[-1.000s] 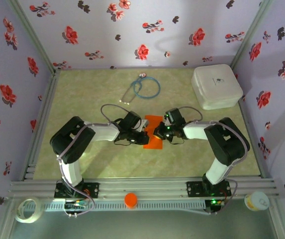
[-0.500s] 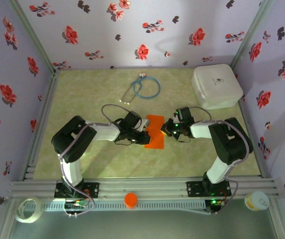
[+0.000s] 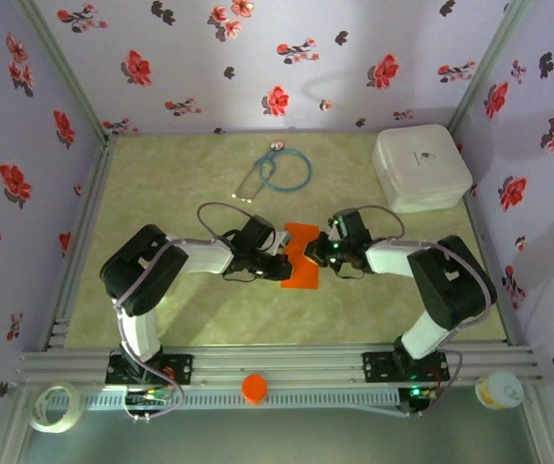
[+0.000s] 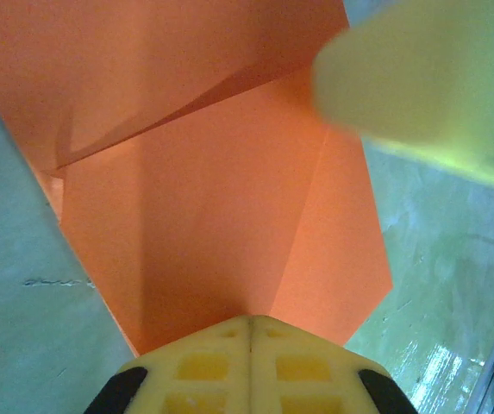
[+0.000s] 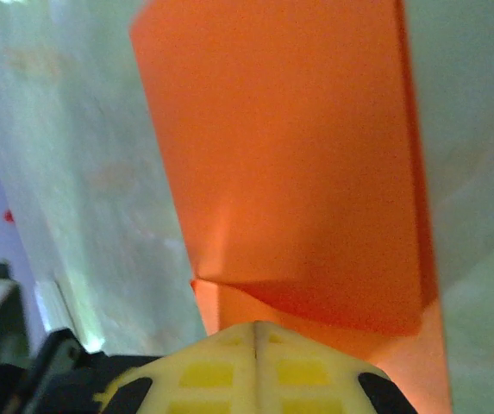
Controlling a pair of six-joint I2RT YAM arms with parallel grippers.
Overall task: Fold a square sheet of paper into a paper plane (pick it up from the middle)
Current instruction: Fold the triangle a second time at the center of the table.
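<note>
Left end effector (image 3: 283, 267) and right end effector (image 3: 311, 257) are both fully closed, tips against opposite edges of the partly folded square sheet of paper (image 3: 302, 275), which lies mid-bench (image 3: 160, 193) between them.

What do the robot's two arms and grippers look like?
The left arm and right arm have bulky black joints, white links and thin black cables looping off the wrists. The left gripper and right gripper have pale yellow fingers with square recesses on black mounts.
</note>
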